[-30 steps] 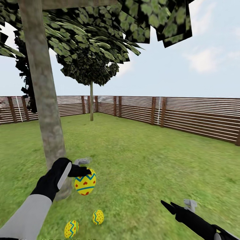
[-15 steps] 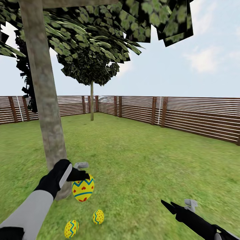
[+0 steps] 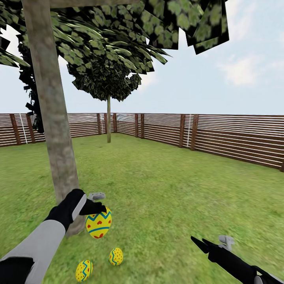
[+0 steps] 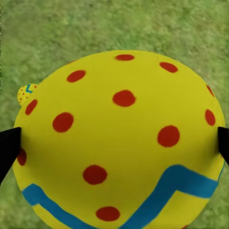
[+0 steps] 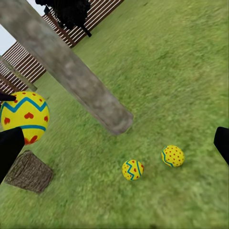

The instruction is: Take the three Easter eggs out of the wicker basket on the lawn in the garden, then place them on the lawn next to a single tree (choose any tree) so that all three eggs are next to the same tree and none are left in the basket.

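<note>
Head view: left claw [image 3: 96, 204] gripping a zigzag-banded Easter egg [image 3: 98, 223] beside the tree trunk [image 3: 53, 118]; two eggs [image 3: 116, 256] on the lawn [image 3: 177, 189] nearby; right claw [image 3: 205, 243] spread open, empty.

Left wrist view: dotted egg [image 4: 119, 138] clamped between fingertips [image 4: 8, 148].

Right wrist view: wicker basket [image 5: 29, 172] near trunk base.

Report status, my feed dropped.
Left gripper shut on third egg, beside tree. Right gripper open, empty. Two eggs on lawn.
</note>
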Controlling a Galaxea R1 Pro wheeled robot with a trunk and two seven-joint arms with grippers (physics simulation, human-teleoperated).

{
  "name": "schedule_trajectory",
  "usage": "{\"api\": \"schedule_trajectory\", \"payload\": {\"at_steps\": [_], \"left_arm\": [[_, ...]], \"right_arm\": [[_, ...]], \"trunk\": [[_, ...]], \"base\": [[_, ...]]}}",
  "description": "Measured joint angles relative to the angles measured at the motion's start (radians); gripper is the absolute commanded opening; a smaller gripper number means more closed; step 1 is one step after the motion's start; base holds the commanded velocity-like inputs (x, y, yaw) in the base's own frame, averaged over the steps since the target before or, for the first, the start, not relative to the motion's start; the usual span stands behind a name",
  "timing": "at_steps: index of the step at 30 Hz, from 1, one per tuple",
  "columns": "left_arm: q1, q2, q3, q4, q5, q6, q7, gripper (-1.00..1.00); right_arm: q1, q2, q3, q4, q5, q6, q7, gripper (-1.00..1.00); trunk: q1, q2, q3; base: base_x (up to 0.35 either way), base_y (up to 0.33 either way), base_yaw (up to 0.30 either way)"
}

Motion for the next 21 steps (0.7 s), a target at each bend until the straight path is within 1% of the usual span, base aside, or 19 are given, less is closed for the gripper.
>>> {"api": "schedule_trajectory", "payload": {"at_steps": [2,6,8,21], "left_arm": [[0.000,0.000,-0.001,0.004,-0.001,-0.006,0.000,-1.00],[-0.013,0.000,0.000,0.047,0.000,-0.026,0.000,-1.00],[-0.015,0.000,0.000,0.055,0.001,-0.031,0.000,-1.00],[-0.016,0.000,0.000,0.061,0.001,-0.041,0.000,-1.00]], "right_arm": [[0.000,0.000,0.001,0.000,0.000,0.000,0.000,1.00],[0.000,0.000,0.001,0.000,0.000,0.000,0.000,1.00],[0.000,0.000,0.001,0.000,0.000,0.000,0.000,1.00],[0.001,0.001,0.002,0.000,0.009,0.001,-0.001,1.00]], "trunk": [[0.008,-0.014,-0.006],[0.023,-0.042,-0.019],[0.031,-0.056,-0.025],[0.080,-0.146,-0.064]], "base": [[0.000,0.000,0.000],[0.000,0.000,0.000],[0.000,0.000,0.000],[0.000,0.000,0.000]]}}
